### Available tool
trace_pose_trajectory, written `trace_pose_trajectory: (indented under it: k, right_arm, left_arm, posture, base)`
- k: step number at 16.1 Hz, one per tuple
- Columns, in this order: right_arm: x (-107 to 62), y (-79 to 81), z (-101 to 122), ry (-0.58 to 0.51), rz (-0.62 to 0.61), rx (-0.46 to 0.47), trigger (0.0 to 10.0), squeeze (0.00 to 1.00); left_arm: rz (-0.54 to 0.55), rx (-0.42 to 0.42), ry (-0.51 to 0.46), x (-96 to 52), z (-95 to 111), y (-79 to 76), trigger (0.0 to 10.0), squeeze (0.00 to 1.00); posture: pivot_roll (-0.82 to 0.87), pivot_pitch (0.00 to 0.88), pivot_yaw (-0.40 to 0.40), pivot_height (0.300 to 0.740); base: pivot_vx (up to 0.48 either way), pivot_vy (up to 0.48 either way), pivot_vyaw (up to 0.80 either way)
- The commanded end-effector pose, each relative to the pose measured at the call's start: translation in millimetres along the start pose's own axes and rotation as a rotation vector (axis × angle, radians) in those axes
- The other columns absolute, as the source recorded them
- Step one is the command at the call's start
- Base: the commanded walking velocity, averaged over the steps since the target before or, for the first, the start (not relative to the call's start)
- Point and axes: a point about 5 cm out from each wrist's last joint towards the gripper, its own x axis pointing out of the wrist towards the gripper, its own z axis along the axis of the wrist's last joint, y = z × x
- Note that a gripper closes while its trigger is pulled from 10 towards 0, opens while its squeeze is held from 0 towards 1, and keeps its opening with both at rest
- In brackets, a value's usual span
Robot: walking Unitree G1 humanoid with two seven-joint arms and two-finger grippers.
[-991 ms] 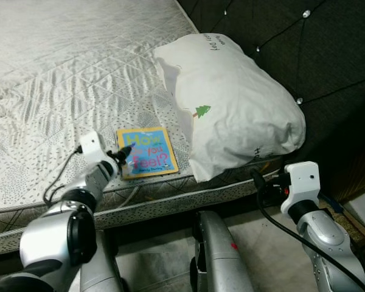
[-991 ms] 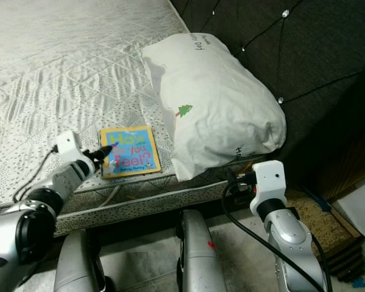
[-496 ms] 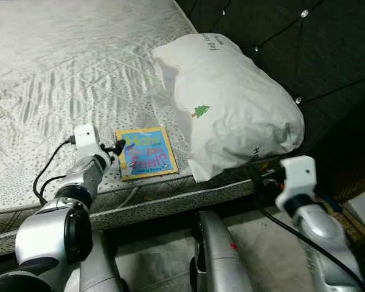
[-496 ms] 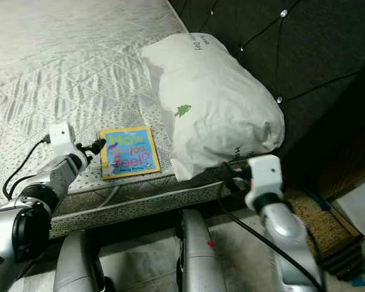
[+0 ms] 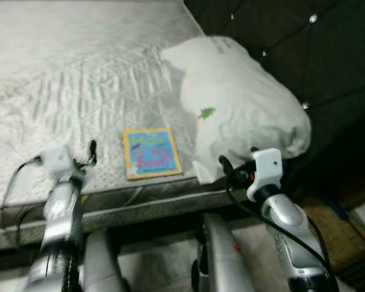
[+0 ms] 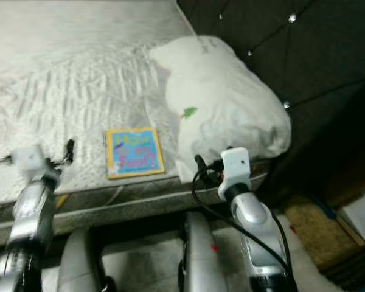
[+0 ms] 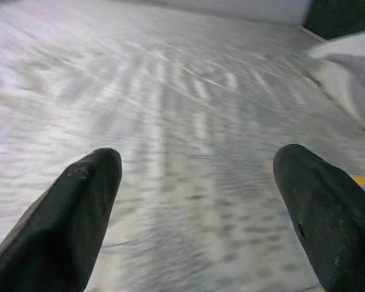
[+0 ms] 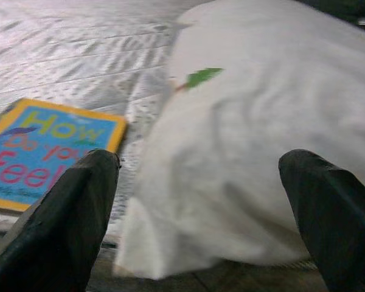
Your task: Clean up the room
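Item: my left pincer [image 5: 90, 152], near left, fingers spread wide, holding nothing, hovering over the bed [image 5: 61, 91] edge.
Item: my right pincer [image 5: 226, 167], near right, equally wide apart and empty, facing the pillow [image 5: 243, 109].
Item: book [image 5: 151, 153], flat near the bed's near edge, long axis running near to far, between the pincers, a small gap from the pillow's left side. I judge the left pincer slightly nearer it.

1. The left arm rises along the lower left of the head view, its left gripper [image 5: 92, 152] with fingers spread wide.
2. The right arm reaches up from the lower right; the right gripper [image 5: 226, 165] also has its fingers wide apart.
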Motion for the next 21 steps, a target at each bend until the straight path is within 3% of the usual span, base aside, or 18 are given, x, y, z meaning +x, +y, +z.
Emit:
trace_pose_trajectory:
  k: [1, 5, 6, 7, 9, 10, 11, 13, 16, 19, 21]
  right_arm:
    - [3.4, -1.0, -0.6, -0.009, -0.025, 0.028, 10.0, 0.0]
    - [14.3, 2.0, 0.3, -0.033, -0.056, 0.055, 10.0, 0.0]
    - [17.2, 2.0, 0.5, -0.037, -0.06, 0.061, 10.0, 0.0]
    - [21.0, 2.6, 0.8, -0.043, -0.065, 0.07, 10.0, 0.0]
    - [30.9, 4.3, 3.0, -0.055, -0.096, 0.09, 10.0, 0.0]
    - [34.4, 3.9, 5.3, -0.074, -0.103, 0.108, 10.0, 0.0]
    - [38.6, 1.2, 7.4, -0.092, -0.122, 0.146, 10.0, 0.0]
    - [46.9, -1.9, 13.9, -0.108, -0.136, 0.146, 10.0, 0.0]
    - [50.9, -2.9, 13.1, -0.11, -0.133, 0.158, 10.0, 0.0]
    - [50.0, -3.7, 15.0, -0.142, -0.173, 0.155, 10.0, 0.0]
    - [45.4, -9.8, 18.4, -0.165, -0.215, 0.158, 10.0, 0.0]
  left_arm:
    - [-0.03, 0.099, -0.116, -7.2, 19.4, -4.1, 10.0, 1.0]
    - [-0.114, 0.145, -0.16, -40.3, 31.7, -9.1, 10.0, 1.0]
    - [-0.12, 0.191, -0.159, -45.3, 33.3, -11.5, 10.0, 0.05]
    - [-0.128, 0.249, -0.143, -49.7, 34.8, -17.1, 10.0, 0.0]
    - [-0.154, 0.29, -0.109, -49.8, 34.8, -30.8, 10.0, 0.0]
    - [-0.239, 0.35, -0.121, -50.3, 37.9, -40.3, 10.0, 0.0]
    - [-0.312, 0.263, -0.12, -48.9, 44.3, -45.4, 10.0, 0.0]
    - [-0.329, 0.234, -0.162, -40.5, 50.6, -52.8, 10.0, 0.0]
    - [-0.412, 0.15, -0.082, -41.2, 38.9, -72.8, 10.0, 0.0]
    - [-0.425, 0.157, -0.061, -45.4, 31.2, -86.1, 10.0, 0.0]
    - [-0.386, 0.154, -0.073, -37.3, 32.7, -85.0, 10.0, 0.0]
  posture:
    - [-0.05, 0.012, -0.05, 0.554]
    - [-0.01, 0.0, -0.033, 0.554]
    - [0.0, 0.0, -0.033, 0.554]
    - [0.01, 0.0, -0.032, 0.554]
    - [0.03, 0.0, -0.038, 0.554]
    - [0.03, 0.0, -0.035, 0.554]
    - [0.04, 0.0, -0.034, 0.554]
    - [0.04, 0.0, -0.037, 0.577]
    - [0.04, 0.0, -0.024, 0.608]
    - [-0.02, 0.0, 0.012, 0.639]
    - [-0.04, 0.0, 0.01, 0.661]
  base:
    - [0.0, 0.0, 0.0]
    - [0.0, 0.0, 0.0]
    - [0.0, 0.0, 0.0]
    - [0.0, 0.0, 0.0]
    - [0.0, 0.0, 0.0]
    - [0.0, 0.0, 0.0]
    - [0.0, 0.0, 0.0]
    - [0.0, 0.0, 0.0]
    - [0.0, 0.0, 0.0]
    - [0.0, 0.0, 0.0]
    - [0.0, 0.0, 0.0]
